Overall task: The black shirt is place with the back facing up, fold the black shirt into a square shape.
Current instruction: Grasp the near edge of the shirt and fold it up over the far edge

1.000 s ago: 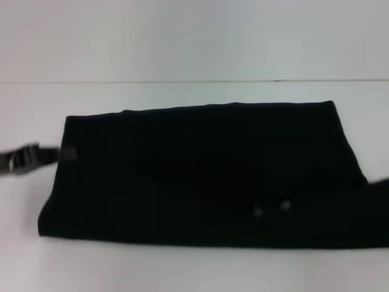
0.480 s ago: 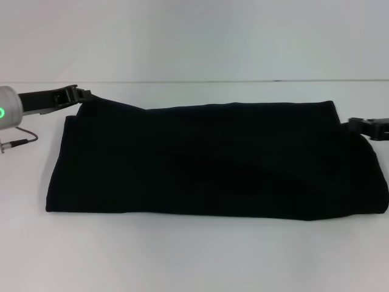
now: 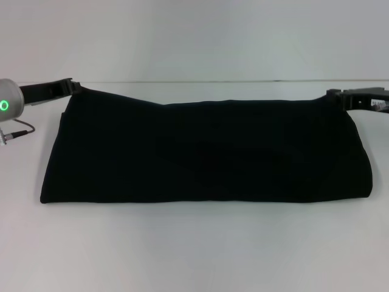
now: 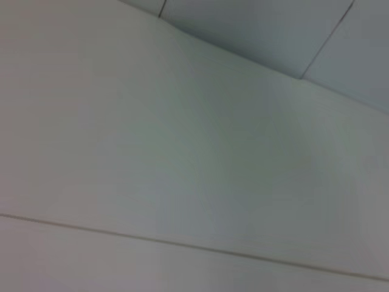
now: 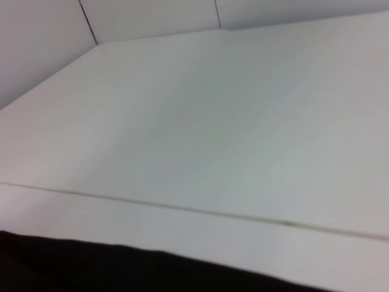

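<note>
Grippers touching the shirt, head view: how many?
2. The left gripper is at the black shirt's far left corner; the right gripper is at its far right corner. Fingertips are hidden against the cloth.

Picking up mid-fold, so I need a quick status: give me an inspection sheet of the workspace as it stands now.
Surface: white table, bare around the cloth.
Job's things: black shirt folded into a wide band, far corners lifted.
Clutter: nothing seen.
Grippers: left gripper at the shirt's far left corner; right gripper at its far right corner; both appear to pinch the cloth.
Cables: thin cable under the left arm.
Surroundings: plain pale wall behind.
</note>
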Controlling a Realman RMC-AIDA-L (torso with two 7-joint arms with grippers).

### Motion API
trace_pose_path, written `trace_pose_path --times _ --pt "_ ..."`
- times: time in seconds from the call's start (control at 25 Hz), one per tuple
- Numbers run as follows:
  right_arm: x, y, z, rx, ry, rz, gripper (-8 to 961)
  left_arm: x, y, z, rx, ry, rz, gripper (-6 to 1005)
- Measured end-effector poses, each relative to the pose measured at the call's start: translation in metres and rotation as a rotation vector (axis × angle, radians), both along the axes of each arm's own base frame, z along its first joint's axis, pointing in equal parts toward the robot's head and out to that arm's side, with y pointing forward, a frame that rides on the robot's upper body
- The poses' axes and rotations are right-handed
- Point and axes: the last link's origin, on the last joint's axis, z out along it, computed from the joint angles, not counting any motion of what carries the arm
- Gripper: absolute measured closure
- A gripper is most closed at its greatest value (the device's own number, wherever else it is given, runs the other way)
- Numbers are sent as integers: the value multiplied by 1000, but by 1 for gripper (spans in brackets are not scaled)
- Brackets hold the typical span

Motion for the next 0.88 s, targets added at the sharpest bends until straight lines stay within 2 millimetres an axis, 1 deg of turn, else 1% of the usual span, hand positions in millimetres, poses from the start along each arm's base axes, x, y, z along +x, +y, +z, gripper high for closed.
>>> trace_pose_path --times 0.04,0.08,0.24,0.6,0.88 --pt "-5 5 1 10 -13 7 952 0 1 2 9 -2 0 991" --pt "-5 5 1 10 -13 7 952 -1 1 5 17 -4 0 990" --pt "-17 14 3 20 -17 30 952 0 3 14 39 -3 -9 987" --pt "-26 25 10 42 -40 33 951 -1 8 26 91 11 -2 980" --pt "-30 31 11 55 -76 38 951 -5 9 29 117 26 17 974"
